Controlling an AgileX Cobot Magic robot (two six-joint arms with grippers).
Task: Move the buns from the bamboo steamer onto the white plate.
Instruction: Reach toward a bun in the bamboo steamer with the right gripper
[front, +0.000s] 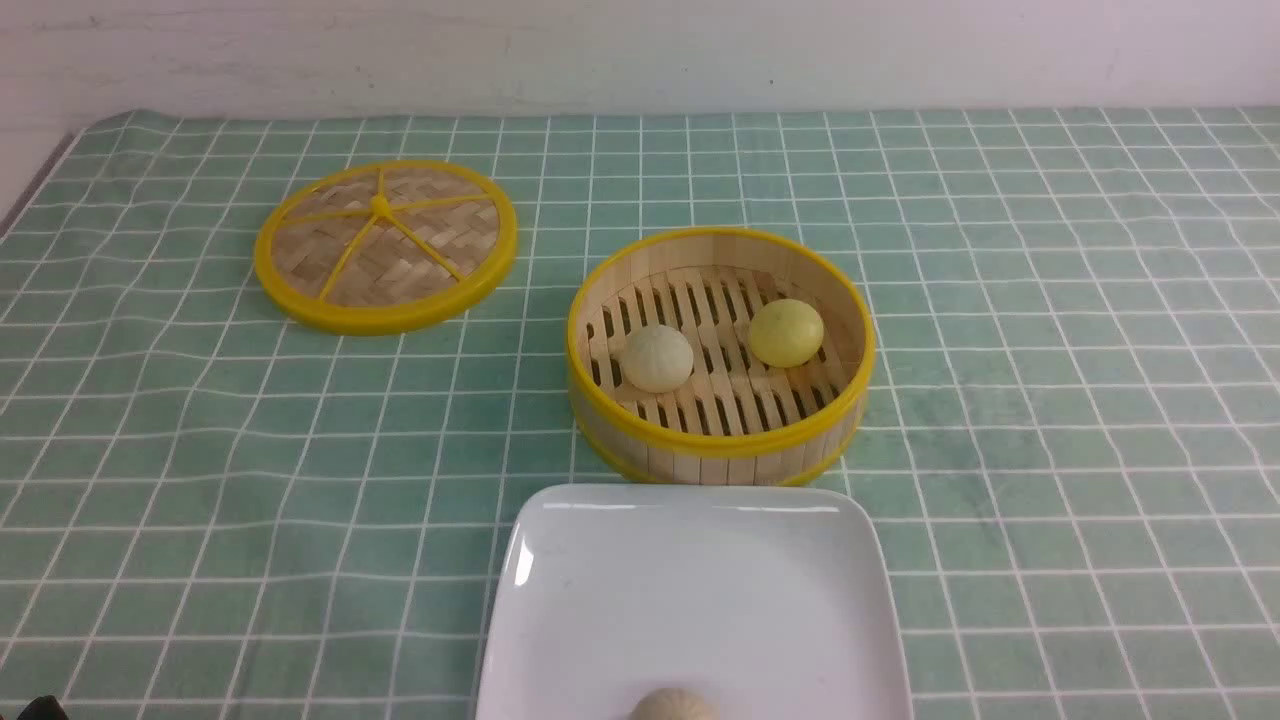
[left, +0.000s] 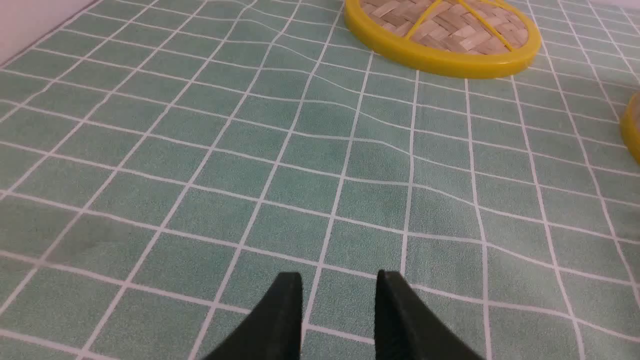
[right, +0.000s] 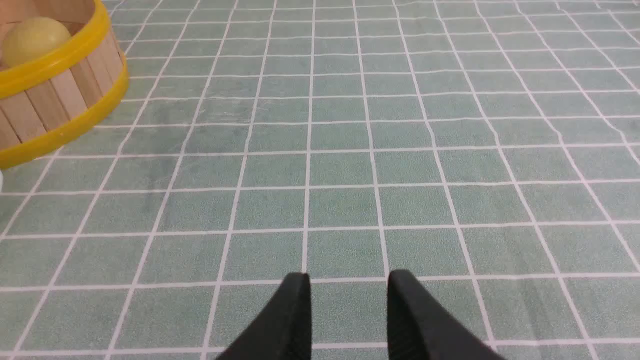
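One bamboo steamer (front: 720, 462) stands open near the middle of the worktop, on a green checked cloth (front: 1050, 400). Two buns lie apart on its slatted floor: a cream-white bun (front: 657, 357) to the left and a pale yellow bun (front: 787, 332) to the right. One white plate (front: 700, 590) sits just in front of the steamer. A third, browner bun (front: 673, 705) rests at its near edge, half cut off by the frame. One flat woven lid (front: 385, 245) lies well off to the left. The left arm's fingers (left: 287, 310), two of them, hover over bare cloth, moderately apart with nothing between. The right arm's fingers (right: 297, 310), also two, are parted the same way and empty, to the right of the steamer.
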